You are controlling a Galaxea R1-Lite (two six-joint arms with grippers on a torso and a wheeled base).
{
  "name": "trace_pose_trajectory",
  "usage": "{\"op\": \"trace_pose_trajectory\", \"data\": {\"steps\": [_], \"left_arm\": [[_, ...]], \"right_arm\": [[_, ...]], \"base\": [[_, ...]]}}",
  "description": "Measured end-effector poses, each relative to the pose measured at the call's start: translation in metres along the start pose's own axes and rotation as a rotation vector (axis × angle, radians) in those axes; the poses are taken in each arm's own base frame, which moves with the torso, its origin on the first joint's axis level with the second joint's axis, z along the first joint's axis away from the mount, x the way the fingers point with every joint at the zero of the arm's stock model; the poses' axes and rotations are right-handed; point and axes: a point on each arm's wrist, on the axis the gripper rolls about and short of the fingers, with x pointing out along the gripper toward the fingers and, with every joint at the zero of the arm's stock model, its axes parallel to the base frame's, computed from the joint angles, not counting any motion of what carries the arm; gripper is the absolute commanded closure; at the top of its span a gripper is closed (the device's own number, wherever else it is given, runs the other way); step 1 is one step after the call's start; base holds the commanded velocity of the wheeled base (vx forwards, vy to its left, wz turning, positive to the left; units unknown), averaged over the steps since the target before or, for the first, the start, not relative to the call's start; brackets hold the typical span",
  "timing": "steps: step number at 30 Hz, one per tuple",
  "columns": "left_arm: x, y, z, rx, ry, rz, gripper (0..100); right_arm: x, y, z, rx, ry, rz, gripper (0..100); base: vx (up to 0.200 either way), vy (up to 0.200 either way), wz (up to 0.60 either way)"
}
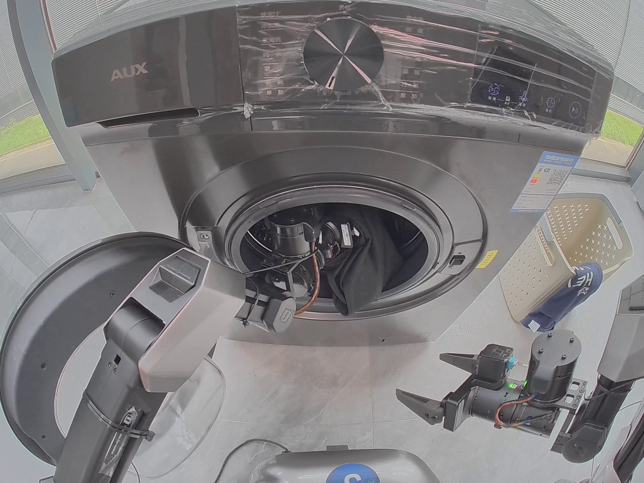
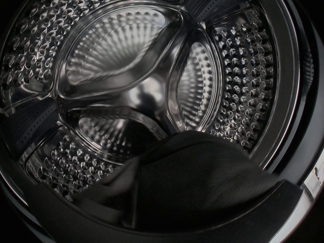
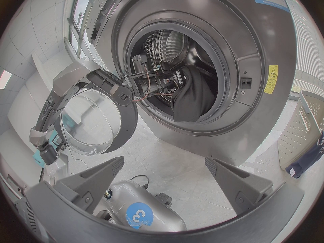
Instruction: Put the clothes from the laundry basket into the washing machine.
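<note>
Black garment (image 1: 365, 263) draped half in, half out of the drum (image 2: 118, 51), its tail hanging over the lip of the washing machine (image 1: 402, 135). Left gripper (image 1: 333, 238) sits right against it inside the mouth; whether it has hold of the cloth, I cannot tell. Now look right: blue garment (image 1: 567, 296) spilling from the upright laundry basket (image 1: 590, 229), long axis slanting down toward the floor. Right gripper (image 1: 421, 376) hovers low over the floor, jaws spread wide, nothing in them, pointing away from the basket. That blue piece lies off to its right and farther forward, so the right arm looks nearer and would need to swing round.
</note>
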Motion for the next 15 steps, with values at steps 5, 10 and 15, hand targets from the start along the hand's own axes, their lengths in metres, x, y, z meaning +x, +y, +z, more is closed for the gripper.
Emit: {"op": "trace_pose_trajectory", "data": {"steps": [5,10,15], "left_arm": [[-0.007,-0.001,-0.012,-0.007,0.056,0.005,0],[-0.025,-0.003,-0.029,-0.001,0.167,-0.009,0],[-0.047,-0.011,-0.042,0.002,0.274,-0.070,0]], "right_arm": [[0.000,-0.001,0.000,0.000,0.001,-0.004,0],[0.000,-0.001,0.000,0.000,0.001,-0.004,0],[0.000,0.000,0.000,-0.001,0.001,0.000,0]], "base": [[0.000,0.000,0.00],[0.000,0.000,0.00],[0.000,0.000,0.00]]}}
